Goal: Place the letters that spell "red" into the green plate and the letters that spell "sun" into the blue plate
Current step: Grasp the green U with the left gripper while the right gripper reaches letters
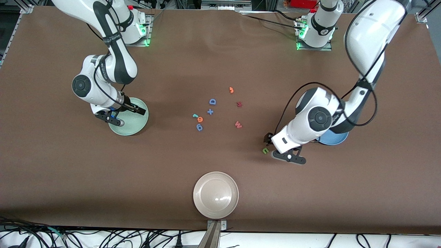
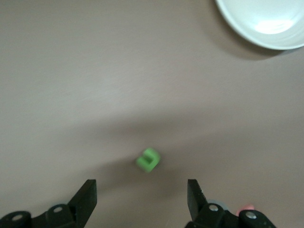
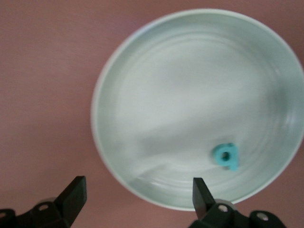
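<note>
The green plate point(image 1: 137, 124) sits toward the right arm's end of the table, at about 9 o'clock from the loose cluster of letters in the middle. The right wrist view shows 1 teal d-shaped letter point(image 3: 225, 156) lying flat inside it, close to the rim. The right gripper point(image 3: 137, 195) hangs over this plate with its fingers spread wide and nothing between them.

The blue plate point(image 1: 336, 138) lies toward the left arm's end, mostly hidden under the left arm; I cannot tell what is in it. At roughly 9 o'clock from it, the green n point(image 1: 265, 150) lies on the bare table. The left gripper point(image 2: 141, 194) is over that letter, fingers wide apart on either side of it, not touching it.

In the middle cluster, the small teal r point(image 1: 195, 115) and the orange e point(image 1: 200, 119) lie just beside each other, with a blue rounded letter point(image 1: 199, 127) at their 6 o'clock. A blue plus sign point(image 1: 210, 111) and the blue capital D point(image 1: 212, 101) stand at about 1 o'clock from them.

The beige plate point(image 1: 216, 195), at 6 o'clock from the cluster and nearest the front camera, holds nothing.
</note>
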You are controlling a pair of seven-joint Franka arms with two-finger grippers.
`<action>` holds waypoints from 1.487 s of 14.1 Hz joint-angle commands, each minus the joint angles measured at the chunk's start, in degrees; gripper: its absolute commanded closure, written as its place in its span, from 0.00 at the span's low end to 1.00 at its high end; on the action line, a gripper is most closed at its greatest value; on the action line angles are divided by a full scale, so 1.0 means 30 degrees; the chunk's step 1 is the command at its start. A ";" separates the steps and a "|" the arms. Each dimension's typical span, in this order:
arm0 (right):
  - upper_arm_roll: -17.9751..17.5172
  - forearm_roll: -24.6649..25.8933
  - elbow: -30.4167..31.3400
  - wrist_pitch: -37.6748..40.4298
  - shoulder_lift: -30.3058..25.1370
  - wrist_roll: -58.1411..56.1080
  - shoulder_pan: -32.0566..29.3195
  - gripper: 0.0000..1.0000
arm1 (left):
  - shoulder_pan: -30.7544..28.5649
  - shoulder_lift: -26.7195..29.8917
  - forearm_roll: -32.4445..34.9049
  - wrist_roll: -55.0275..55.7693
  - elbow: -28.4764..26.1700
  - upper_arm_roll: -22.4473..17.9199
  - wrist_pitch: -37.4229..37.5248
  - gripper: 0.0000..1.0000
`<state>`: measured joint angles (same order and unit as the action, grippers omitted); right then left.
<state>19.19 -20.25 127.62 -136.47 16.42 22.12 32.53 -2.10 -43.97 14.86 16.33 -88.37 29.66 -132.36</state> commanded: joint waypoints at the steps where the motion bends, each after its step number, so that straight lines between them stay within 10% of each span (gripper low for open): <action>1: -0.1062 -0.0283 -0.1431 0.0431 0.0032 0.2927 -0.0033 0.01 | 0.0670 -0.1424 0.1833 -0.0141 0.0862 -0.0220 -0.0792 0.13; 10: -0.2296 -0.0282 -0.5531 0.0168 0.2898 1.2277 0.2689 0.01 | 0.1140 -0.2921 0.4277 -0.0023 0.0832 -0.0279 -0.0968 0.15; 15: -0.2296 -0.0253 -0.6973 -0.1704 0.5276 1.4480 0.3920 0.03 | 0.1227 -0.2950 0.4946 -0.0169 0.0861 -0.0396 -0.0968 0.57; 21: -0.2296 -0.0253 -0.6418 -0.1707 0.5483 1.5566 0.4771 0.20 | 0.1198 -0.3038 0.5302 -0.0140 0.0862 -0.0367 -0.0939 0.81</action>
<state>11.89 -20.25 108.16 -141.45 32.61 67.71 45.50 0.88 -51.63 29.00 16.23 -87.21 28.75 -135.17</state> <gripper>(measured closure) 0.154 0.692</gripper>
